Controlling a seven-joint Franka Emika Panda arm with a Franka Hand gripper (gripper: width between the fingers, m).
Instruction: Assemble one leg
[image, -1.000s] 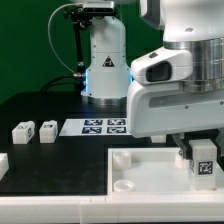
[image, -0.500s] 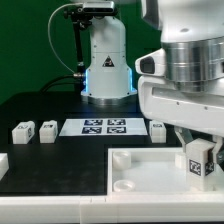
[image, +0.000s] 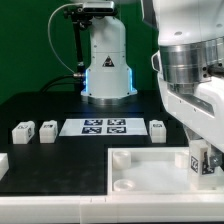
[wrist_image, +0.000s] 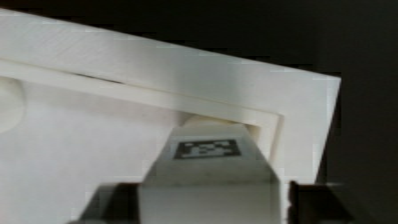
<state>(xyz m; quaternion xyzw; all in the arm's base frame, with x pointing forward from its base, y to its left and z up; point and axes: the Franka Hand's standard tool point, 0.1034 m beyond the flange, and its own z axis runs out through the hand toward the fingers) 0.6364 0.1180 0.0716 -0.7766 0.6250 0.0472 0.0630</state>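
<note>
My gripper (image: 205, 165) is opening around a leg (image: 198, 164), a small white block with a black-and-white tag on its face. The leg stands upright at the exterior view's right, over the near right part of the large flat white square part (image: 140, 172) with round corner sockets. In the wrist view the leg (wrist_image: 214, 165) sits between my two dark fingers (wrist_image: 111, 203), tag facing the camera, with its far end by a corner of the square part (wrist_image: 160, 70). Three more legs lie on the black table: two at the left (image: 22, 130) (image: 46, 130) and one (image: 157, 127) right of the marker board.
The marker board (image: 104, 127) lies flat in the middle of the table. The arm's white base (image: 105, 65) stands behind it. A white edge (image: 3, 164) shows at the exterior view's far left. A pale strip runs along the table's front edge.
The wrist has turned with the leg in it. The leg still sits at the same height, and the third loose leg beside the marker board is uncovered.
</note>
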